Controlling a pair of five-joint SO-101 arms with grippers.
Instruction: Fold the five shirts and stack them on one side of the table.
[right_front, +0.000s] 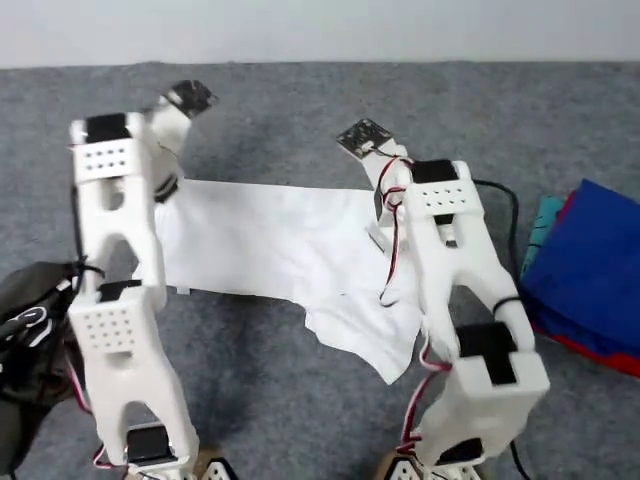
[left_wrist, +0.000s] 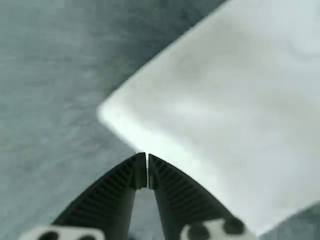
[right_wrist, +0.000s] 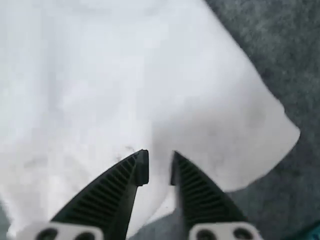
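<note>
A white shirt lies spread out on the grey table, with one corner hanging toward the front edge. My left gripper sits at the shirt's left edge. In the left wrist view its tips are shut right on the hem of the white shirt, near a corner. My right gripper is over the shirt's right part. In the right wrist view it stands slightly open, pointing down at the white cloth, where a crease runs between the tips.
A stack of folded shirts, blue on top with red and teal edges below, lies at the table's right side. A dark bundle of cloth lies at the left edge beside the left arm's base. Bare grey surface stretches behind the shirt.
</note>
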